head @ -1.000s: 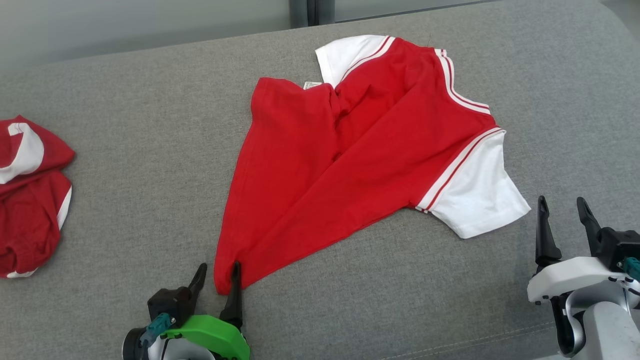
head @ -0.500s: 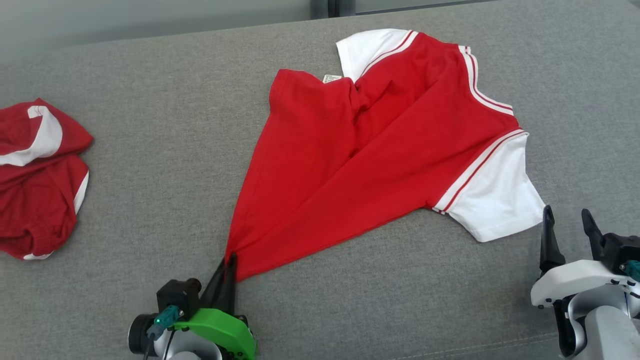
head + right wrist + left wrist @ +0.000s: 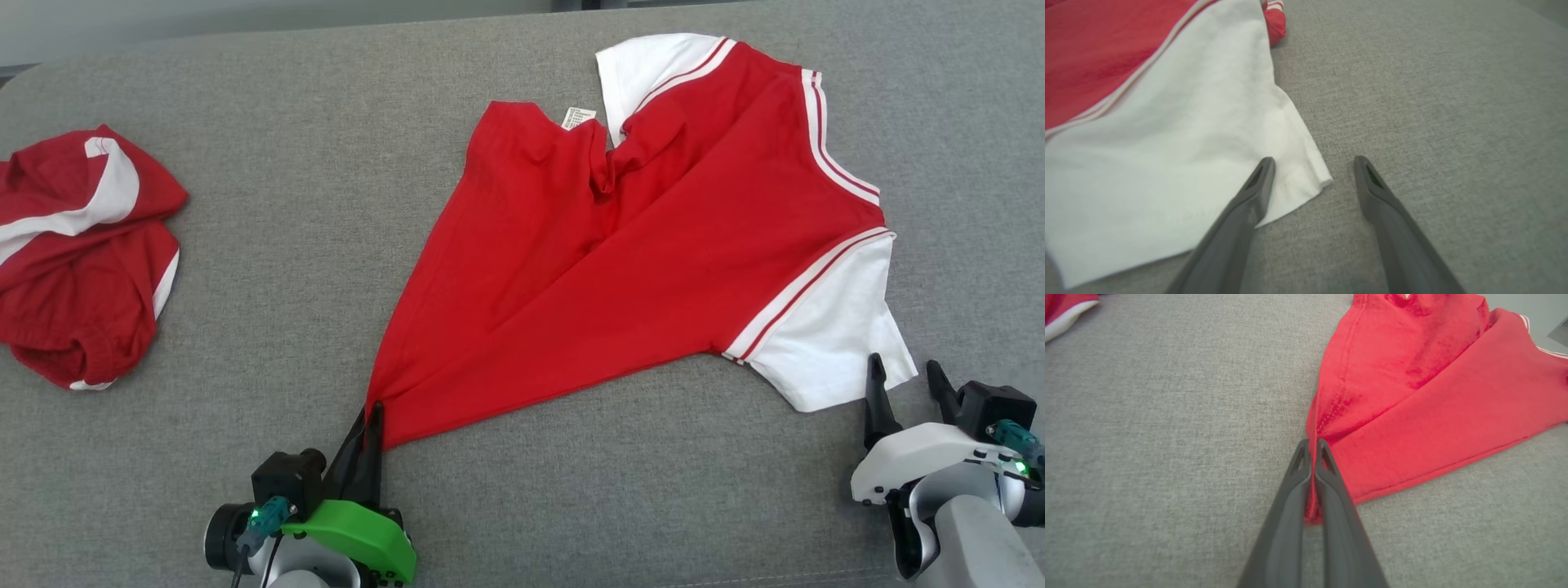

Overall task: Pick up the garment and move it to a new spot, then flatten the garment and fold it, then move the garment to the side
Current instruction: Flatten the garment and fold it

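Left jaws clamped on garment (image 3: 637, 269) corner; right jaws wide.

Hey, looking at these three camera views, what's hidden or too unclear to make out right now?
- Care label on the red shirt: head view, print too small to read.
- Shirt corner inside the left gripper: left wrist view, mostly covered by the shut fingers.
- Second red garment: head view, cut off by the left edge.
- White sleeve by the right gripper: right wrist view, blurred, contact with one finger unclear.
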